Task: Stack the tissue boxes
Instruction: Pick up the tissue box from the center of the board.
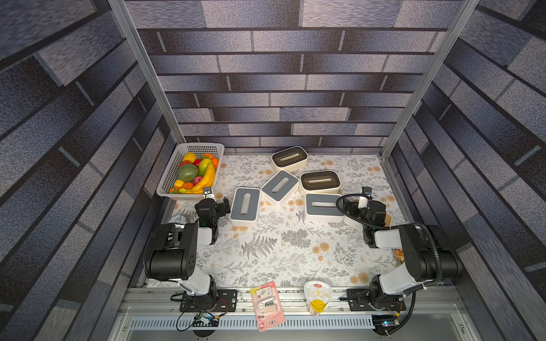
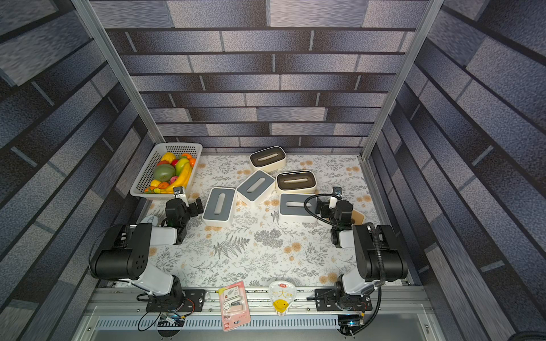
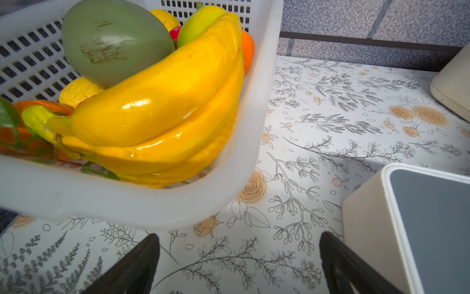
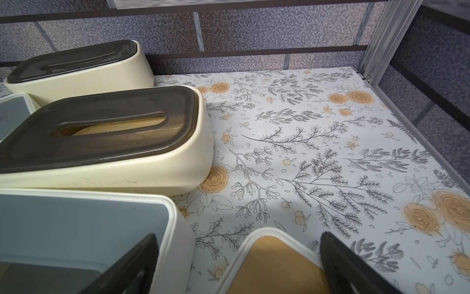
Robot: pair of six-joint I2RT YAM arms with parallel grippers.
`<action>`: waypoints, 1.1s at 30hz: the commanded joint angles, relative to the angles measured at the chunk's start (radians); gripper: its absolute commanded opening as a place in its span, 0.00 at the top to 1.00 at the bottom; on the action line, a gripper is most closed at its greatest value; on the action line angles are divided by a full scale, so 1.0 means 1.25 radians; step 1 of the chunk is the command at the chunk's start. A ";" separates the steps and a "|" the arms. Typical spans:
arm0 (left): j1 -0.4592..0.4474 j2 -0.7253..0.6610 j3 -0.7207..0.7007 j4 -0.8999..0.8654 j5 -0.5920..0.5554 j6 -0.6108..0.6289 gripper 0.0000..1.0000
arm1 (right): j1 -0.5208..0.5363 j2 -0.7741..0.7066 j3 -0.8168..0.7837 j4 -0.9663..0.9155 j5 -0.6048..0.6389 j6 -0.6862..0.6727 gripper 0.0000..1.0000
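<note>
Table (image 1: 266, 259) room was best across the bare front half. The side rails and back wall hemmed in the rest, and the fruit basket (image 1: 197, 145) filled the far left corner.

Nothing was stacked. All six tissue boxes sat singly on the table:
- The left grey box (image 1: 245, 206), middle grey box (image 1: 279, 186) and right grey box (image 1: 320, 206) were crowded close.
- The far brown box (image 1: 289, 158) and near brown box (image 1: 320, 180) sat behind them.
- The wood-lidded box (image 4: 274, 264) was mostly hidden beneath the right arm, near the right rail.

To my eye the whole job lay ahead.

The left fingers (image 3: 142, 259) gaped empty between the basket and the left grey box. The right fingers (image 4: 340, 257) stood spread and empty over the wood lid's corner.
</note>
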 commanded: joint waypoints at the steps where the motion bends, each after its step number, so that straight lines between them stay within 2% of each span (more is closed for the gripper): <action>1: 0.003 -0.017 0.014 -0.004 0.007 -0.006 0.00 | -0.005 -0.006 0.003 0.016 -0.012 0.005 0.00; 5: 0.000 -0.034 0.004 -0.001 0.007 -0.004 0.00 | -0.005 -0.013 -0.065 0.138 0.024 0.019 0.00; 7: 0.001 -0.049 -0.012 0.017 -0.007 -0.008 0.00 | -0.006 -0.017 -0.096 0.198 0.010 0.012 0.00; 9: 0.000 -0.087 -0.029 0.016 -0.009 -0.011 0.00 | -0.005 -0.045 -0.110 0.200 0.000 0.007 0.00; 12: -0.003 -0.178 -0.037 -0.057 -0.045 -0.019 0.00 | -0.005 -0.127 -0.126 0.153 0.023 0.016 0.00; 15: -0.019 -0.286 -0.034 -0.156 -0.127 -0.040 0.00 | -0.005 -0.244 -0.124 0.026 0.066 0.048 0.00; 17: -0.024 -0.367 -0.017 -0.266 -0.190 -0.094 0.00 | -0.005 -0.334 -0.104 -0.122 0.095 0.086 0.00; 20: -0.020 -0.469 0.040 -0.472 -0.210 -0.196 0.00 | -0.005 -0.441 -0.051 -0.354 0.114 0.116 0.00; 24: -0.030 -0.515 0.206 -0.837 -0.079 -0.291 0.00 | -0.005 -0.553 0.046 -0.670 0.159 0.131 0.00; 26: -0.039 -0.508 0.287 -0.969 0.012 -0.318 0.00 | -0.005 -0.586 0.090 -0.785 0.162 0.132 0.00; 30: -0.081 -0.467 0.432 -1.168 0.130 -0.316 0.00 | -0.004 -0.592 0.178 -0.942 0.157 0.152 0.00; 33: -0.126 -0.418 0.534 -1.288 0.176 -0.302 0.00 | -0.003 -0.543 0.257 -1.018 0.100 0.170 0.00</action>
